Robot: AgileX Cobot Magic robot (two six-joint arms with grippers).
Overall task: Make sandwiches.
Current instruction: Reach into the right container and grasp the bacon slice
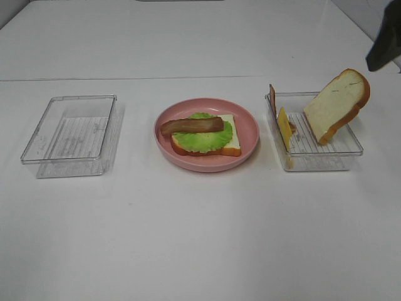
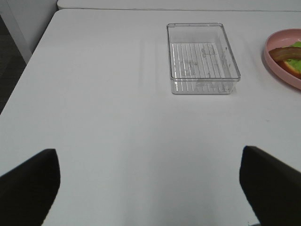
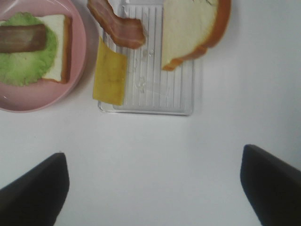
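Observation:
On the pink plate (image 1: 247, 135) lies a partial sandwich (image 1: 203, 135): one white bread slice, a ruffled green lettuce leaf (image 1: 213, 137), and a brown bacon strip (image 1: 192, 126) across the top. The clear tray on the right (image 1: 326, 157) holds a second bread slice (image 1: 335, 103) leaning upright, a yellow cheese slice (image 1: 285, 128) and another bacon strip (image 1: 272, 98) against its left wall. My right gripper (image 3: 153, 155) hovers open above the table beside this tray (image 3: 146, 101); a dark part of it shows at the exterior view's far right edge (image 1: 383, 45). My left gripper (image 2: 149, 155) is open and empty, well short of the other tray.
An empty clear tray (image 1: 72, 132) sits at the left of the white table, also seen in the left wrist view (image 2: 202, 59). The plate's rim (image 2: 277, 61) shows at that view's edge. The table's left edge (image 2: 28, 70) drops off beside the left arm.

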